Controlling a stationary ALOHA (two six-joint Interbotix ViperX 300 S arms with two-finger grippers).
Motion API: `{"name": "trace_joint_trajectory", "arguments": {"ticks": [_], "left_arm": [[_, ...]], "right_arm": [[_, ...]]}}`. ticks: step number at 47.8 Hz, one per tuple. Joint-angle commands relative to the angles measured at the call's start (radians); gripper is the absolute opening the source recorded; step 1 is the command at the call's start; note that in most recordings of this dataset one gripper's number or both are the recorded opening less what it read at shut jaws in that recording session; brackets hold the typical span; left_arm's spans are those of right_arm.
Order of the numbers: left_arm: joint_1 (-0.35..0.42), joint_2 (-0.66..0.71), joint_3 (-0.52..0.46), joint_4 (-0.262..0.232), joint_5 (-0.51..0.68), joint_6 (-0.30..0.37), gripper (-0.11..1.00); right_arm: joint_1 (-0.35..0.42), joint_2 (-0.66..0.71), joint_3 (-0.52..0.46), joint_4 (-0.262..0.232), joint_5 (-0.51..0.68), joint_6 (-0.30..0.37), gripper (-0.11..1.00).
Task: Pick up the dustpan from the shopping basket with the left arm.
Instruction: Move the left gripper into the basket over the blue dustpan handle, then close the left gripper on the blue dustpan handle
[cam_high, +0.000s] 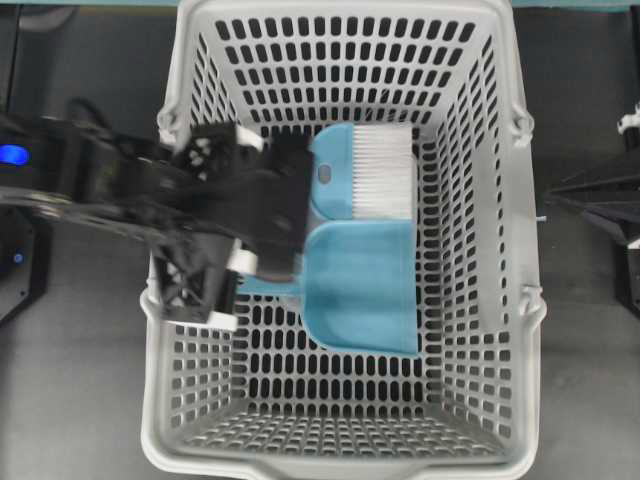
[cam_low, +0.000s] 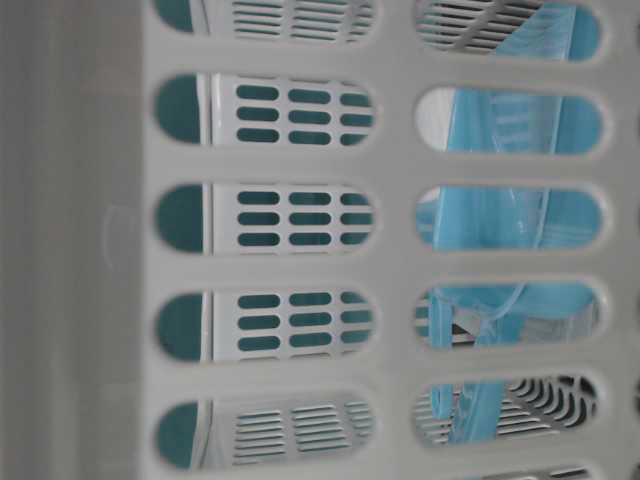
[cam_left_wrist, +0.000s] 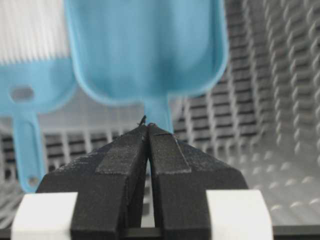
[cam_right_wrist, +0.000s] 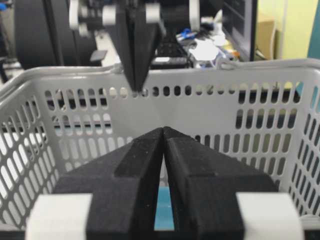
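Observation:
The light blue dustpan (cam_high: 362, 290) lies inside the grey shopping basket (cam_high: 340, 12), its pan toward the right wall. My left gripper (cam_left_wrist: 148, 126) is shut above the dustpan's thin handle (cam_left_wrist: 159, 111), which runs below the black fingers. The wide pan (cam_left_wrist: 145, 50) stretches away beyond the tips. The left arm (cam_high: 140, 185) reaches over the basket's left rim. Through the basket's slots the table-level view shows the dustpan (cam_low: 510, 215). My right gripper (cam_right_wrist: 164, 129) is shut outside the basket, nothing held.
A blue hand brush with white bristles (cam_high: 380, 172) lies right beside the dustpan toward the back wall; its handle (cam_left_wrist: 25, 145) shows left of my fingers. Slotted basket walls (cam_right_wrist: 225, 115) close in on all sides. The right arm (cam_high: 595, 200) rests past the basket's right side.

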Motion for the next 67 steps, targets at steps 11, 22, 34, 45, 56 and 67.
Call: {"name": "trace_joint_trajectory", "arguments": {"ticks": [11,22,34,45,56,67], "left_arm": [[-0.002,0.097,-0.025,0.003,0.078,-0.008,0.34],[-0.011,0.195,0.011,0.003,0.071,-0.006,0.89],[-0.009,0.253,0.043,0.003,-0.012,-0.074,0.89],[0.009,0.256,0.077,0.003,-0.026,-0.147,0.87],[-0.002,0.252,0.06,0.005,-0.017,-0.153,0.46],[-0.003,0.212,-0.025,0.003,0.089,-0.143,0.29]], "right_arm": [[0.0,-0.002,-0.006,0.003,-0.003,0.0,0.0],[0.005,-0.003,-0.003,0.003,-0.003,0.0,0.0],[0.006,-0.003,0.002,0.003,-0.003,0.0,0.0],[0.006,-0.003,0.003,0.003,-0.003,0.0,0.0],[0.006,-0.003,0.005,0.003,-0.003,0.0,0.0],[0.006,-0.003,0.006,0.003,-0.003,0.002,0.0]]}}
